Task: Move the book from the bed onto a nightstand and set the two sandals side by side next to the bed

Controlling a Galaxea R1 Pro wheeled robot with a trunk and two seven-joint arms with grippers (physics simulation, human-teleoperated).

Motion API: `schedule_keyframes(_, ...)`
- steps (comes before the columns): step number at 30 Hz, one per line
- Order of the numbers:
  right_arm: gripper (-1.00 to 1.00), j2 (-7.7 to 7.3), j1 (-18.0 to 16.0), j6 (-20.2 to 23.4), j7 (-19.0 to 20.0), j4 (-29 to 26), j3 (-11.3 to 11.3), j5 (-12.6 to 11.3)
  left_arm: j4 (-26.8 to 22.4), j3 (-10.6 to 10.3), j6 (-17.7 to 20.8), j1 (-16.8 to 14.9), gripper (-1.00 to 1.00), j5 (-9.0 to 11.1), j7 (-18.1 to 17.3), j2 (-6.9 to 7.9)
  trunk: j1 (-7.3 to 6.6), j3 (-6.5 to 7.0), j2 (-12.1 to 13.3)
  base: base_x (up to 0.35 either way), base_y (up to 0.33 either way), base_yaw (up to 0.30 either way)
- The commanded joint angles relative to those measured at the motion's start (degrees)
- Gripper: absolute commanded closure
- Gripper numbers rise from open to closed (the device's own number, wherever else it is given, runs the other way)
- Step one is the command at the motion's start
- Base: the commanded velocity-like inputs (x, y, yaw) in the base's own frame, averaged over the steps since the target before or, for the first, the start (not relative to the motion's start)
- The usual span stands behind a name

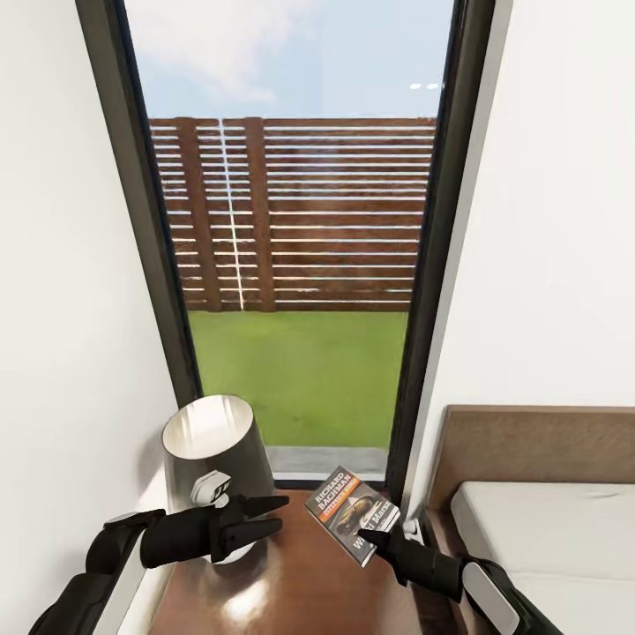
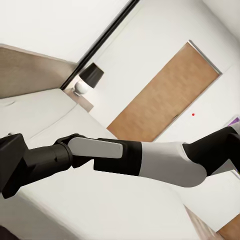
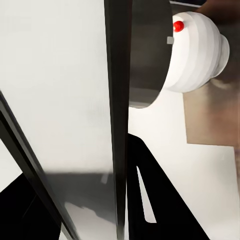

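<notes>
My right gripper (image 1: 369, 534) is shut on the lower corner of the book (image 1: 351, 515), a dark paperback with white lettering and an orange band. It holds the book tilted just above the dark brown nightstand (image 1: 291, 586). In the right wrist view the book (image 3: 118, 100) appears edge-on between the black fingers (image 3: 150, 200). My left gripper (image 1: 282, 513) hovers open and empty over the nightstand, in front of the lamp. The bed (image 1: 547, 529) with its brown headboard lies to the right. The sandals are out of view.
A lamp with a dark shade (image 1: 216, 445) and a white base (image 3: 195, 50) stands on the nightstand's left part. Behind is a tall dark-framed window (image 1: 300, 265) between white walls. The left wrist view shows my right arm (image 2: 150, 160) over the mattress, another lamp (image 2: 87, 80) and a wooden door (image 2: 160, 95).
</notes>
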Motion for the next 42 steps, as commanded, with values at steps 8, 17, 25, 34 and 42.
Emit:
schedule_keyframes(8, 1.0, -0.06, -0.05, 0.21, 0.04, -0.01, 0.19, -0.43, -0.01, -0.03, 0.59, -0.04, -1.0, 0.19, -0.07, 0.02, 1.77, -1.51, -3.27, 0.0, 0.0, 0.0)
schedule_keyframes(17, 1.0, -0.04, -0.05, 0.21, 0.04, -0.01, 0.27, -0.43, -0.01, -0.04, 0.6, -0.04, -1.0, 0.19, -0.03, 0.02, 3.74, -3.13, -6.88, 0.0, 0.0, 0.0)
schedule_keyframes(25, 1.0, 2.33, -0.05, 0.2, 0.03, -0.01, 0.32, -0.43, 0.04, -0.09, 0.58, -0.04, -1.0, 0.19, 0.04, 0.02, 5.5, -4.56, -10.09, 0.0, 0.0, 0.0)
schedule_keyframes(34, 1.0, 4.12, -0.05, 0.13, -0.07, 0.0, 0.3, -0.43, 0.02, -0.04, 0.58, -0.04, -1.0, 0.19, 0.02, 0.02, 7.48, -6.18, -13.7, 0.0, 0.0, 0.0)
schedule_keyframes(42, 1.0, 4.16, -0.05, 0.13, -0.05, -0.01, 0.28, -0.43, 0.0, -0.03, 0.58, -0.04, -1.0, 0.19, 0.02, 0.02, 9.23, -7.61, -16.91, 0.0, 0.0, 0.0)
